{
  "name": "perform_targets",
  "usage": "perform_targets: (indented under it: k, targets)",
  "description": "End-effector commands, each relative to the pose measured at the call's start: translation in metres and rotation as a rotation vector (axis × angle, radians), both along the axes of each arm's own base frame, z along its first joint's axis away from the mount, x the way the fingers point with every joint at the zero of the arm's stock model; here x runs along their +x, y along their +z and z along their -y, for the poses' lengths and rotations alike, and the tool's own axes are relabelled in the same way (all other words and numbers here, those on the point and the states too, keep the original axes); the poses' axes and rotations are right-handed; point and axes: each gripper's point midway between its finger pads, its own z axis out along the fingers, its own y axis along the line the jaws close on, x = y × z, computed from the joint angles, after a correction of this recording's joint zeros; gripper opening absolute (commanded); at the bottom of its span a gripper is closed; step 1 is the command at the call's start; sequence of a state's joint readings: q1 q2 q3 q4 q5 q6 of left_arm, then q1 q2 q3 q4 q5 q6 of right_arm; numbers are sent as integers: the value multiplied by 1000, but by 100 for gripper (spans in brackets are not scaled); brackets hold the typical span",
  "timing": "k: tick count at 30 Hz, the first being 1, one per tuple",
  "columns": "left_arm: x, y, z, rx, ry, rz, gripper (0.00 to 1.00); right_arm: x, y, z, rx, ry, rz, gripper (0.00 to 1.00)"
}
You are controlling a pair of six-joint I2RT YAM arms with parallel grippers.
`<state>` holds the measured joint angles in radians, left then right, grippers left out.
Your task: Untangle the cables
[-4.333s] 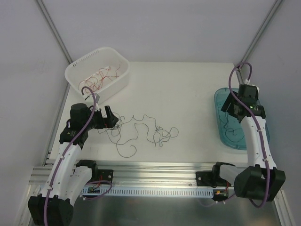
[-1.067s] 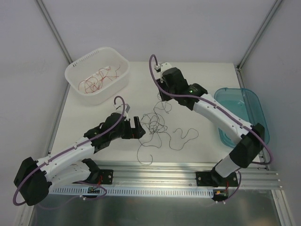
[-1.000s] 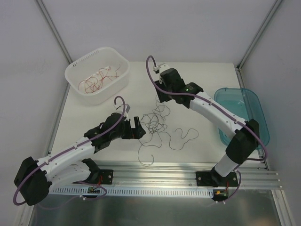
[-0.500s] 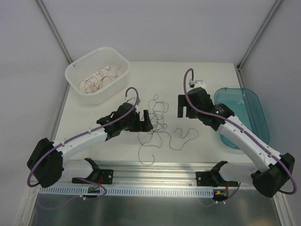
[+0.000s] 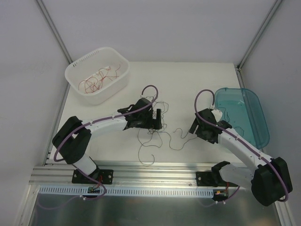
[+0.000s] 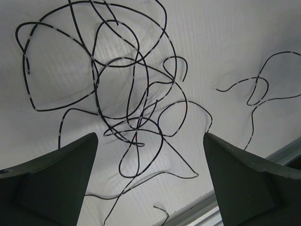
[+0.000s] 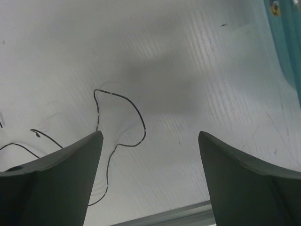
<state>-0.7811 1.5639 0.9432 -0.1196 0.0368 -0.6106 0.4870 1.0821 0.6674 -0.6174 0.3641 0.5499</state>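
White basket (image 5: 76, 69) was noted at the far left of the table (image 5: 197, 80). Red cables (image 5: 96, 79) were seen curled inside it, well apart from everything else.

The left arm was found stretched toward the middle of the table, with the left gripper (image 5: 157, 117) held over a tangle of black cables (image 6: 131, 120). In the left wrist view its two fingers (image 6: 51, 181) were recorded spread wide, at the bottom corners of the frame. Nothing was held between them, and no strand was seen touching either finger. The tangle was observed lying flat on the table as several overlapping loops crossing at many points. One long loop trailed toward the aluminium rail (image 5: 155, 168) at the near edge.

Just to the right of the tangle, a black cable (image 7: 142, 129) was noted running out from it on the table. It was between the two grippers and its end curved.

The right gripper (image 5: 194, 126) was found above the table, near that cable. Its fingers (image 7: 249, 183) were likewise seen far apart and nothing was gripped.

A teal tray (image 5: 256, 101) was recorded at the right edge of the table, beside the right arm. Its contents were thin black cables.
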Motion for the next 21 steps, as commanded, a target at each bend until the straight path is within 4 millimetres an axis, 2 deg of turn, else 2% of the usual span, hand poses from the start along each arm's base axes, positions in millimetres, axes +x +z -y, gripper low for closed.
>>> perform_targets:
  k: [1, 5, 6, 8, 14, 15, 17, 18, 21]
  targets:
    - [7, -1, 10, 46, 3, 24, 96, 25, 1, -22, 142, -71, 91, 85]
    - [7, -18, 8, 95, 22, -2, 90, 32, -8, -31, 168, -61, 93, 77]
    - [7, -22, 6, 105, 29, -9, 88, 33, -11, -31, 160, -61, 84, 71]
    - [6, -31, 5, 125, 37, -28, 83, 33, -14, -30, 150, -61, 74, 64]
    - [7, -46, 0, 168, 61, -44, 76, 26, -24, -26, 131, -58, 41, 36]
    - [9, -49, -1, 177, 64, -43, 72, 25, -23, -26, 127, -52, 40, 28]
    - [9, -52, -3, 190, 68, -43, 69, 22, -18, -24, 118, -42, 39, 19]
    - [11, -54, -5, 206, 77, -37, 63, 21, -14, -22, 111, -36, 43, 11]
    - [14, -59, -13, 245, 97, -30, 53, 17, 8, -10, 66, -19, 74, 1]
